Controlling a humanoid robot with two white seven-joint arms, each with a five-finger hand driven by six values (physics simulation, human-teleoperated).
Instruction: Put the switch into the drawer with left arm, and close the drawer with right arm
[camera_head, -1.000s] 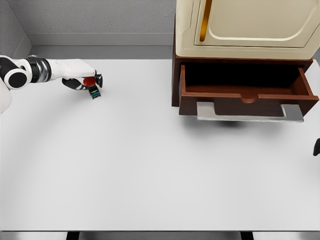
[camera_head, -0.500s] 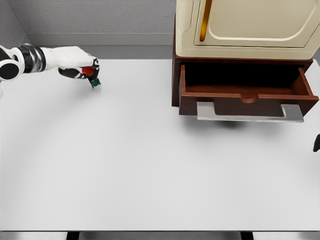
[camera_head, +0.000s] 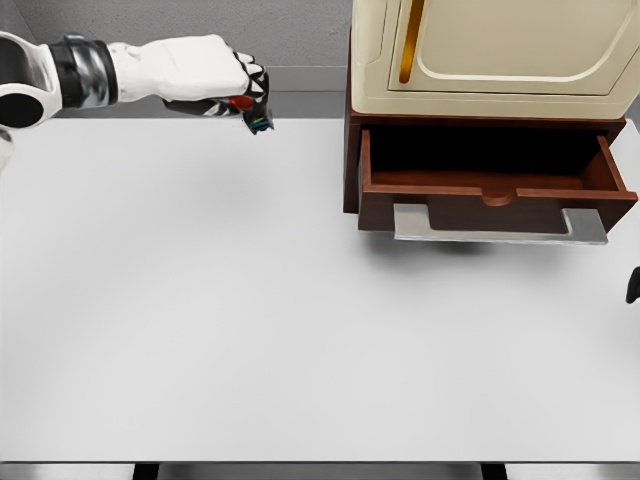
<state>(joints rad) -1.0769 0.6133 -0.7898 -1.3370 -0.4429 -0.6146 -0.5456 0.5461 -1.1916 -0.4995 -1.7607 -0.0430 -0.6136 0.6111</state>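
Observation:
My left hand (camera_head: 236, 95) is raised above the table's far edge, left of the cabinet, and shut on the switch (camera_head: 255, 113), a small dark block with a red button and a blue-green side. The brown drawer (camera_head: 495, 185) stands pulled out under the cream cabinet, its inside dark and bare, with a grey handle (camera_head: 498, 226) along its front. Of my right hand (camera_head: 633, 291) only a dark tip shows at the right edge, below the drawer.
The cream cabinet (camera_head: 490, 55) with a gold handle stands at the back right on the white table (camera_head: 250, 320). A grey wall runs behind the table.
My left hand has lifted the switch off the table and carried it up and to the right, toward the cabinet. The drawer and my right hand have stayed put.

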